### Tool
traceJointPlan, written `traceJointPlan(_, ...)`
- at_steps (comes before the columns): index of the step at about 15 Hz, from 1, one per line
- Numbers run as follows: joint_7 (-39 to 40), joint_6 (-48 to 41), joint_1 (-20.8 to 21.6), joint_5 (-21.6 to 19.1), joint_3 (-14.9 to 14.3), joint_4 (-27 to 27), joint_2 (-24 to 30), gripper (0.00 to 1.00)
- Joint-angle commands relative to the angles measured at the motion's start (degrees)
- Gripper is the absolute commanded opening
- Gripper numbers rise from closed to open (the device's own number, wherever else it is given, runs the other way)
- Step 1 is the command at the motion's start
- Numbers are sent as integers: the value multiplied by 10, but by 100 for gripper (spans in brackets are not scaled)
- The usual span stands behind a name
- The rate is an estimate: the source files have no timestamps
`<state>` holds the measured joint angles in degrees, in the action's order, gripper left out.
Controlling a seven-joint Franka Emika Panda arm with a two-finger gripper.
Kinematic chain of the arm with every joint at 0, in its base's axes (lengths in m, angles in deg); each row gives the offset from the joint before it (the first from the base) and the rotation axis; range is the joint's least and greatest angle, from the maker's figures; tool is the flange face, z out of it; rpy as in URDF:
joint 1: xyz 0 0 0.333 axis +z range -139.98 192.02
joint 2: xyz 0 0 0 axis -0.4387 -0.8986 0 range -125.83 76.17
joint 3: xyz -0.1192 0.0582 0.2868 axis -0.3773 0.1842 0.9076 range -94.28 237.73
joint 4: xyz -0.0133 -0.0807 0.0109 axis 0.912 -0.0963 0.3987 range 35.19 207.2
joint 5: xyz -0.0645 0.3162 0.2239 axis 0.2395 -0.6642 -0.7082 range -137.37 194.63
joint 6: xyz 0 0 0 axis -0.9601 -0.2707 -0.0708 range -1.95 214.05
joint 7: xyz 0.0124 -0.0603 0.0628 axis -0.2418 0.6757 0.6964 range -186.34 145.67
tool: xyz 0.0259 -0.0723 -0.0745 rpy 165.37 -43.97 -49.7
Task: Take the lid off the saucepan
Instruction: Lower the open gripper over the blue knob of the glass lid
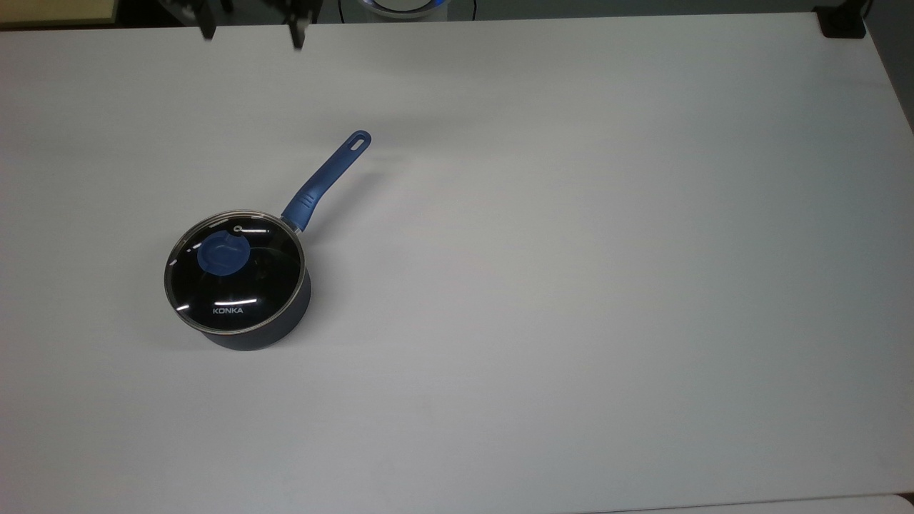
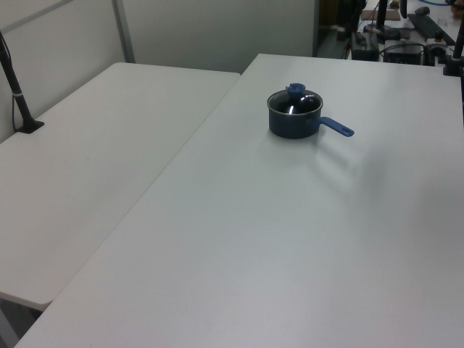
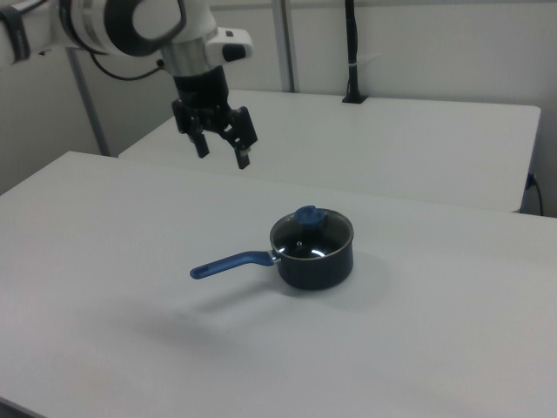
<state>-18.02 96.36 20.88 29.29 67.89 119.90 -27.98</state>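
Note:
The dark navy saucepan (image 1: 265, 330) stands on the white table (image 1: 571, 285), toward the top view's left. Its long blue handle (image 1: 327, 177) points up and to the right. The clear glass lid (image 1: 246, 289) with a blue knob (image 1: 223, 253) and white "KONKA" lettering sits on the pan. The saucepan (image 2: 292, 125) with its lid (image 2: 296, 104) also appears in the left view, and the saucepan (image 3: 318, 266) with its lid (image 3: 311, 235) in the right view. My gripper (image 1: 251, 34) hangs open and empty at the table's far edge. In the right view the gripper (image 3: 222, 154) is high above the table, behind and to the left of the pan.
A second white table (image 2: 101, 152) adjoins this one. A black post (image 3: 351, 52) is clamped at its far side. A black clamp (image 1: 842, 21) sits at the top view's upper right corner. The robot's base (image 1: 402, 6) is at the far edge.

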Motion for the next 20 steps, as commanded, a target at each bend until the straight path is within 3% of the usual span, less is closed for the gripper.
traceJointPlan(1, -36, 71, 1, 1, -4, 2, -40, 100)
traceJointPlan(9, -39, 240, -4, 8, -43, 8, -126, 100)
traceJointPlan(20, -34, 317, -2, 4, -54, 9, -195, 100)
